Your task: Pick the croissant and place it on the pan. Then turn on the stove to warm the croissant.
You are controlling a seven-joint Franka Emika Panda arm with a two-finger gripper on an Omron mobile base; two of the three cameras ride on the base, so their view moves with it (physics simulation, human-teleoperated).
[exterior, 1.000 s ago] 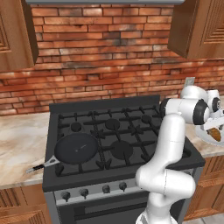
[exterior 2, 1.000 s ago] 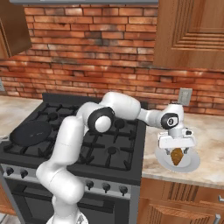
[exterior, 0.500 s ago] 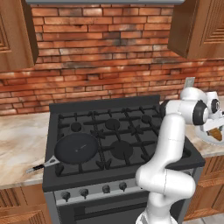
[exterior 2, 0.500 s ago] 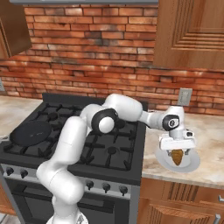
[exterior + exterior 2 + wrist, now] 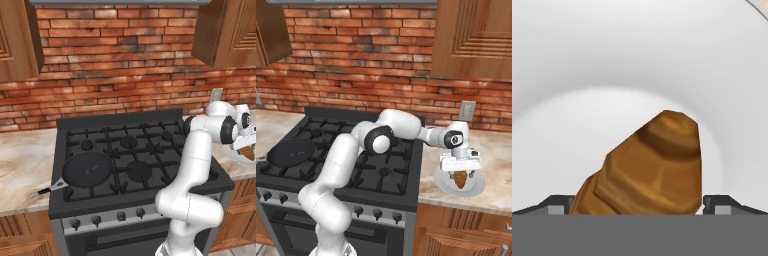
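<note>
Step in hand looks like the pick: arm reaches far to its right, over the stone surface [image 5: 496, 150] beside the stove [image 5: 135, 160], w/ the claw [image 5: 460, 169] low over the white plate [image 5: 476, 187]. In hand view the croissant [image 5: 652, 165] lies on the plate's white base, between the two dark finger tips [image 5: 556, 205], one at approx 8 o'clock and one at 4 o'clock of the pastry. Jaws look closed on it, one either side of it; both tips sit right against it, so seemingly gripping. How deep the tips sit beside the pastry can't be told.

Next move, by my read: lift the croissant clear of the plate rim, then a long swing across the cooktop to the pan [image 5: 87, 169], which sits on the front-left burner, well apart from the plate. Knob work comes after that.

Materials/shapes:
- Croissant: glossy golden-brown, ridged and faceted, tapering to a blunt end at approx 1 o'clock in hand view. Rounded sides may let it slip if squeezed off-centre.
- Plate: smooth white, shallow dished, raised rim.
- Pan: round, shallow, matte black, thin handle w/ silvery tip pointing to approx 8 o'clock in left base view.
- Stove: black grates, grey front w/ dark knobs [image 5: 121, 216].
- Backdrop: red brick wall, wood cabinets.
</note>
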